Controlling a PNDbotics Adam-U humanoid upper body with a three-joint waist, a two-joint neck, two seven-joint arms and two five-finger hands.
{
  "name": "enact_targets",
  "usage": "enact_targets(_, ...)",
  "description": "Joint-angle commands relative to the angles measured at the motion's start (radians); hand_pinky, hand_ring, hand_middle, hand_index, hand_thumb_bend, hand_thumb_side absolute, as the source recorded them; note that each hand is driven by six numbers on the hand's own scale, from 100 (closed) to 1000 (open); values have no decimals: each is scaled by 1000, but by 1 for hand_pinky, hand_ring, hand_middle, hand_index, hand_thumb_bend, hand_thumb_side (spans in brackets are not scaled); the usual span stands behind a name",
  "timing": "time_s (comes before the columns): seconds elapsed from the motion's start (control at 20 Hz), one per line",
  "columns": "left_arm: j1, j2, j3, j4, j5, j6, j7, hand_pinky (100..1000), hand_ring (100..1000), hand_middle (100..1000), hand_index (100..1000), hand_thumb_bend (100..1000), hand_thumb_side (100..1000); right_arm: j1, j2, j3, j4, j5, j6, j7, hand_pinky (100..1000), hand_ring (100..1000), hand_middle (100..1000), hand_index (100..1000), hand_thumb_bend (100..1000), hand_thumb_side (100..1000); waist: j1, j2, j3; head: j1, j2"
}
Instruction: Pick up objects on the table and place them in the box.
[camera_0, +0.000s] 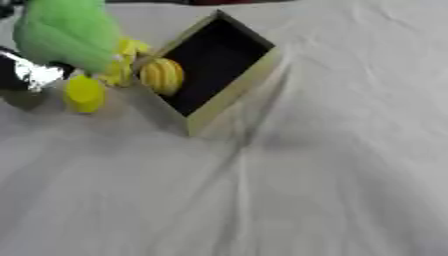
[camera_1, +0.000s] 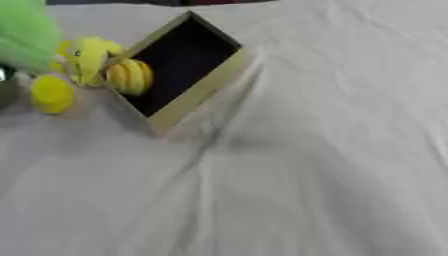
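White cloth-covered counter (camera_0: 332, 165) fills nearly everything, creased, with one long fold running down from the box. The shallow tan cardboard box with a black inside (camera_0: 214, 62) sits askew in the upper left; I'll place everything in it.

Just left of the box is a fuzzy green plush toy with yellow parts (camera_0: 66, 35), the biggest piece left outside, held in the air by my left hand. At the box's left wall, a yellow striped rounded object (camera_0: 162, 76) sits right on the edge, partly in; I can't tell whether it is resting inside or hanging on the rim. Further left and a little nearer me, a small yellow cylinder (camera_0: 85, 94) stands on the cloth.

Left of the plush is a black and silver shape at the frame edge (camera_0: 26, 75), my left hand, but I can't tell how its fingers stand. My right hand isn't showing.

Risks as I judge them: the striped piece tips back out, or the box slides on the cloth.
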Motion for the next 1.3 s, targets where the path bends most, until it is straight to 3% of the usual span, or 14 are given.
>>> enact_targets(0.05, -75, -82, -5, 106, -23, -43, 19, 759, 704, 701, 815, 212, 436, -12, -41, -3, -16, -18, -5, 4, 897, 912, 698, 791, 100, 469, -2, -29, -5, 1, 2)
enact_targets(0.35, -167, -226, -15, 300, -77, -110, 51, 753, 699, 696, 813, 239, 480, -28, -42, 5, -16, -29, -5, 14, 898, 912, 698, 791, 100, 472, -1, -26, -15, 16, 7)
enact_targets(0.7, -213, -357, 9, 493, -172, -137, 103, 751, 700, 696, 814, 259, 483, -40, -35, 11, -16, -39, -2, 28, 900, 913, 697, 791, 100, 477, -6, -17, -27, 36, 3)
enact_targets(1.2, -217, -465, 50, 721, -342, -177, 170, 771, 733, 729, 837, 348, 515, -51, -27, 19, -16, -53, 2, 45, 901, 913, 696, 790, 100, 477, -10, -16, -35, 52, 7)
enact_targets(1.3, -216, -474, 55, 742, -369, -179, 176, 798, 761, 761, 862, 438, 585, -52, -27, 20, -16, -57, 1, 47, 900, 912, 694, 788, 100, 472, -11, -16, -36, 54, 7)
